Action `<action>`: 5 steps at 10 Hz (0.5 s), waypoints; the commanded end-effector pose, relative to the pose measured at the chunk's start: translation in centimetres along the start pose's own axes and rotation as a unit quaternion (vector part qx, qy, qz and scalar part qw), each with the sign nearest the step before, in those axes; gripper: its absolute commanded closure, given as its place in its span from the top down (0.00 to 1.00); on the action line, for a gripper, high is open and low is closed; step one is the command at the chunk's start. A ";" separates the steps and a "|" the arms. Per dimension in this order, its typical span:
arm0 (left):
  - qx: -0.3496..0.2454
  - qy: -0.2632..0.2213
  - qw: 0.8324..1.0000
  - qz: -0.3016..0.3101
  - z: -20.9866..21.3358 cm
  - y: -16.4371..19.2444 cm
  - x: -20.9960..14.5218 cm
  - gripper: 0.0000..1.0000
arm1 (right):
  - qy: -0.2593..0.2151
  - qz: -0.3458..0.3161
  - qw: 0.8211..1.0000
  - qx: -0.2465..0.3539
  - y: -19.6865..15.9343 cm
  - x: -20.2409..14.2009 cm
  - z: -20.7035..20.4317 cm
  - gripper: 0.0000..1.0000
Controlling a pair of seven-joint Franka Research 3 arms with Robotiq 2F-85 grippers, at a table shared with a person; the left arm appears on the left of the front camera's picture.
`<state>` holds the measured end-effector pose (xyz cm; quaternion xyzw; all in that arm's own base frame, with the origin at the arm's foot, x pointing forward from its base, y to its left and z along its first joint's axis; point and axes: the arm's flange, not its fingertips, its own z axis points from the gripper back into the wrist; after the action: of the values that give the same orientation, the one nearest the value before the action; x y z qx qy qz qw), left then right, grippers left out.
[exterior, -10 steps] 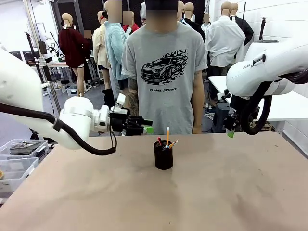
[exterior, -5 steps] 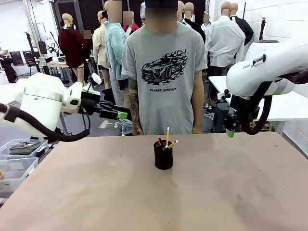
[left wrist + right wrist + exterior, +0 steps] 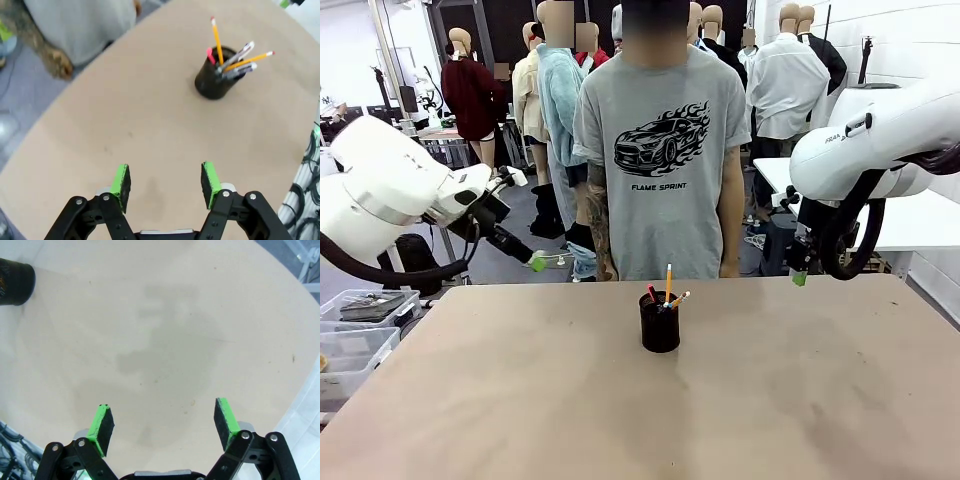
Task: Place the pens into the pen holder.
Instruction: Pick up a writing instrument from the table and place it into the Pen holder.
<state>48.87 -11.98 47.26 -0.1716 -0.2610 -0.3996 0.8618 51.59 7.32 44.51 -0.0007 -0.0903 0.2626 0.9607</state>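
Pulled away now. Left hand (image 3: 165,181) a second ago reached out near the pen holder (image 3: 660,323); half a second ago farther left and higher; now up by the left edge of the worktop (image 3: 640,400), tips pointing down. Green fingers (image 3: 120,181) wide apart, nothing between them.

Right hand (image 3: 165,425) in the same place as before, off to the right above the worktop's edge. Fingers also wide apart, nothing held.

All pens (image 3: 666,292) inside the black cup, standing in the middle of the worktop, near the person's side. Yellow one (image 3: 217,35) sticking up tallest, another yellow one (image 3: 248,59) leaning out to the side, a silver one (image 3: 238,54) beside it, and a red end (image 3: 209,54) peeking over the rim. None seen lying on the worktop.

Looks like the job is done. Probably nothing left to pick up, so moving back makes sense.
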 end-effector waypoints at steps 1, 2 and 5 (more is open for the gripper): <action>-0.019 0.053 0.998 0.025 2.1 -0.8 0.8 0.74 | -0.003 -0.003 1.000 0.002 0.0 0.1 -0.2 1.00; -0.016 0.092 0.995 0.043 1.6 -1.2 0.2 0.74 | -0.003 -0.003 1.000 0.002 0.0 0.1 -0.2 1.00; 0.029 0.191 0.977 0.088 -0.3 -2.9 -2.0 0.74 | -0.003 -0.003 1.000 0.002 0.0 0.1 -0.2 1.00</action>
<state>46.32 -12.21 46.02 -0.1091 -0.1074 -0.3524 0.9232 51.59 7.32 44.51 -0.0007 -0.0904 0.2626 0.9607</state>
